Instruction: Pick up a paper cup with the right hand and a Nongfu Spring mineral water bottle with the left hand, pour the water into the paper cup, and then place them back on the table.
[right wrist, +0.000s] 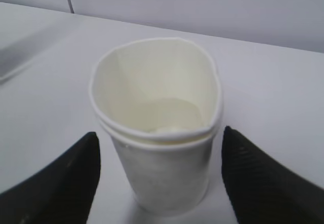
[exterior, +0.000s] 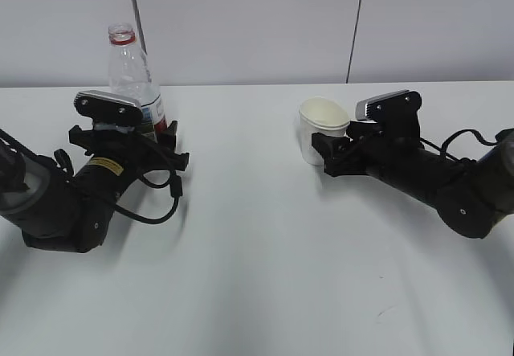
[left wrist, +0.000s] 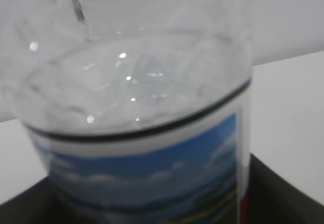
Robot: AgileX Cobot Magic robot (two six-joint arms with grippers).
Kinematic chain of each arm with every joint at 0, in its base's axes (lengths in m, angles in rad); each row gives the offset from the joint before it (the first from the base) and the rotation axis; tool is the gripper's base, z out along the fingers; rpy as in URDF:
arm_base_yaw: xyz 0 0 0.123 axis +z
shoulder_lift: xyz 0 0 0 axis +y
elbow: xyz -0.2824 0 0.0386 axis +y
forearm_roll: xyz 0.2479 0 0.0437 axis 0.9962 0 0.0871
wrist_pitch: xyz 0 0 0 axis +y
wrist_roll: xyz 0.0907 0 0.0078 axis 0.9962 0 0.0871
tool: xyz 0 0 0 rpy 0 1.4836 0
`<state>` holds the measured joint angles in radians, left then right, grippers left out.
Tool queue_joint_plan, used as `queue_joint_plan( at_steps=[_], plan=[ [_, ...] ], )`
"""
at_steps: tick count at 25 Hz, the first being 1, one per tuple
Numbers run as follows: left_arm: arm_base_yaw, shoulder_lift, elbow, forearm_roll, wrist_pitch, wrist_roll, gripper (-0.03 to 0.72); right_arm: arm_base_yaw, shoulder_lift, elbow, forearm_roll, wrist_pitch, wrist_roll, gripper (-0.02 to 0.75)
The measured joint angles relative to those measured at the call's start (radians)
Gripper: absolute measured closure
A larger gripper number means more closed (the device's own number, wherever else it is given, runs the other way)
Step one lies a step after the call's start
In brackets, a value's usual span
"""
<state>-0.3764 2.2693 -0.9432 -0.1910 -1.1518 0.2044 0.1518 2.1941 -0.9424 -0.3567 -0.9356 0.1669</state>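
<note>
Both my claws are at their objects on the tabletop [exterior: 257, 235].

My left claw [exterior: 135, 141] reaches around the lower part of the Nongfu Spring mineral water bottle [exterior: 132, 71], which stands upright at the far left with its red neck ring up and no cap; the wrist view is filled by the bottle's blurred wall and blue label, so I cannot tell whether my left fingers press it. The water level inside is unclear. My right claw [right wrist: 161, 171] is spread wide, one dark finger [right wrist: 66, 178] on either side of the paper cup [right wrist: 157, 133], not clearly pressing it. The cup stands upright, its rim squashed out of round.
</note>
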Motion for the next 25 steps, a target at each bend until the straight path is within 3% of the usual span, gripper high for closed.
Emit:
queue_joint_plan(
  at_steps=[13,17,25],
  plan=[
    [-0.003,0.0,0.0,-0.033,0.0,0.0,0.178,0.0,-0.169,0.165,0.001,0.0,0.0,0.18],
    [-0.019,-0.003,0.0,-0.114,0.007,0.0,0.176,0.0,-0.21,0.178,0.001,0.0,0.0,0.179],
    [-0.036,-0.028,0.001,-0.129,0.012,0.057,0.176,0.0,-0.22,0.178,0.001,0.0,0.0,0.179]
  ],
)
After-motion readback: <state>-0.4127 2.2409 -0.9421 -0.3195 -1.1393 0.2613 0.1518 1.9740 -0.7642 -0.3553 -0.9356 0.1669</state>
